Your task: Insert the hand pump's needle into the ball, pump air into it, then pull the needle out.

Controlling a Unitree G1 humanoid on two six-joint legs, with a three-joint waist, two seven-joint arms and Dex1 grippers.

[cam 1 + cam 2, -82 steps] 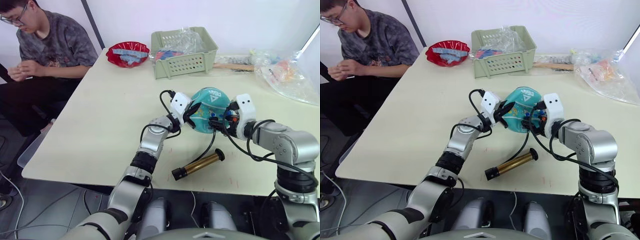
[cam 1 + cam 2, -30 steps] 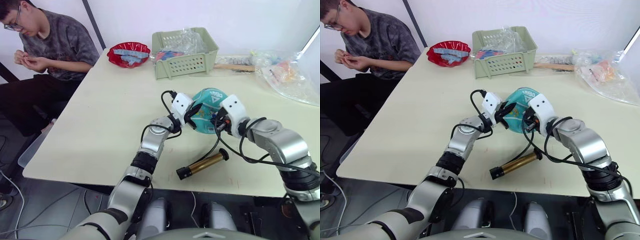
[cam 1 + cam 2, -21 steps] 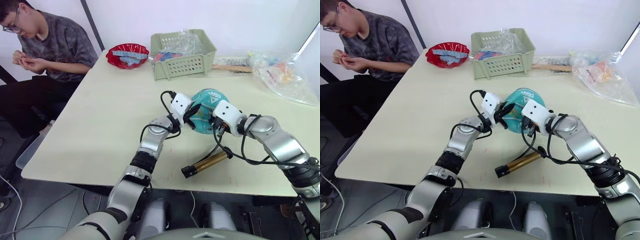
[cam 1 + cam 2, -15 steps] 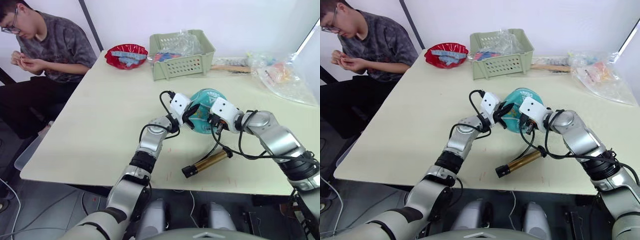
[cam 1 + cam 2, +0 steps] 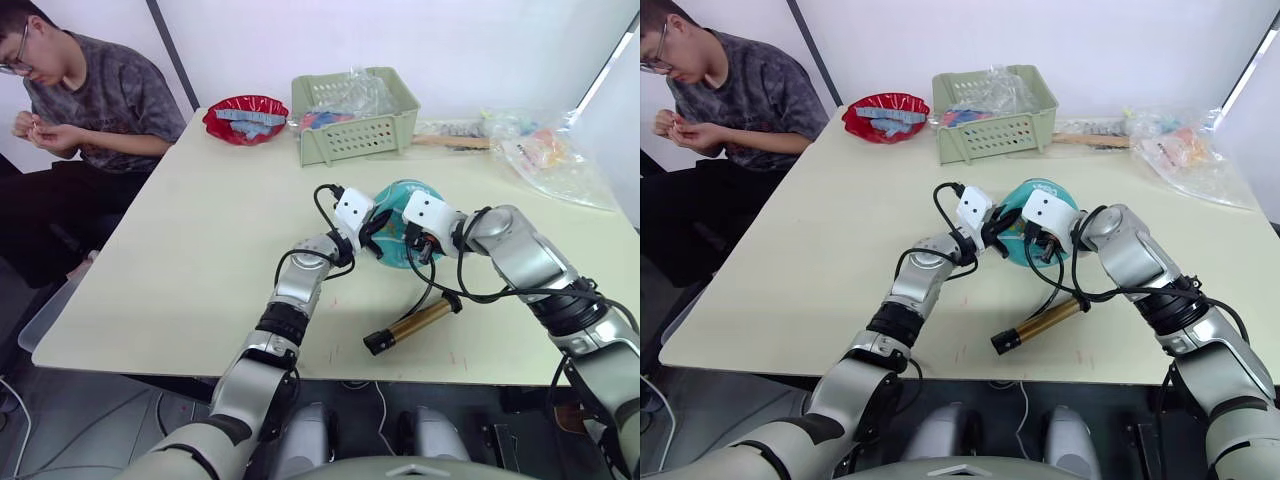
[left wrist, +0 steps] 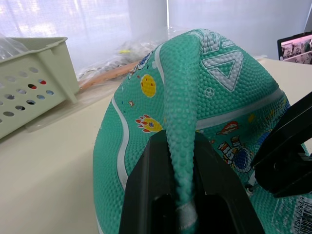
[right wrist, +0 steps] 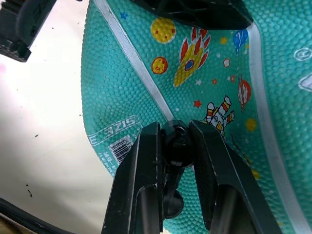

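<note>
Ball (image 5: pixel 398 225) sat on the table (image 5: pixel 200 250) between both grippers, partly deflated. Left gripper (image 6: pixel 178 195) had its fingers pinched closed on a raised fold of the ball's teal skin. Right gripper (image 7: pixel 176 146) was clamped on the small black fitting (image 7: pixel 176 142) at the hose end, pressed against the ball's surface; needle itself too small to make out. Hose (image 5: pixel 430 285) looped from the right gripper to the hand pump (image 5: pixel 412 325), which lay flat on the table just below that gripper.
</note>
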